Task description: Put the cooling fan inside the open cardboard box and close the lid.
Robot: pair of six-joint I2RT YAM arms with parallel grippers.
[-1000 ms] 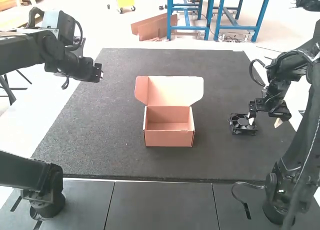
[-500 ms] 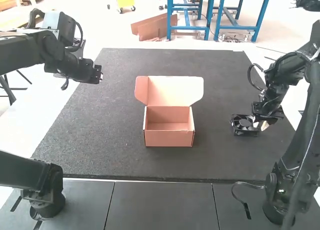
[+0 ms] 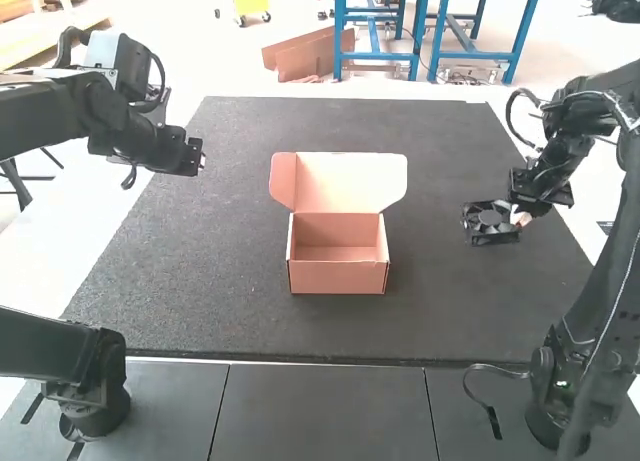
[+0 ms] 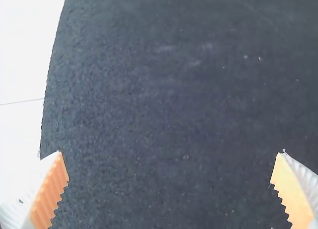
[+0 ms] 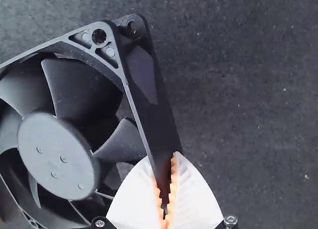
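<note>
Right end effector is pinching the cooling fan by one side wall of its black frame. White ribbed fingers are pressed together on that frame edge, orange pads on either side of it. Only the thin wall is in the grip; hub and blades are outside it.

Fan body extends left of the fingertips, i.e. on the box side of the end effector, with the hub face tilted upward. Can't tell whether its lower edge touches the mat.

Fan is at the right side of the black mat on the tabletop. It is well apart from the cardboard box and about level with the box's far wall.

Box is mid-mat, upright and open. Lid is folded back on the far side, side tabs out.

Left end effector hangs over the far-left part of the mat, well apart from box and fan. Its fingers are spread wide with nothing between them but mat, and one finger is just beside the mat's left edge.
</note>
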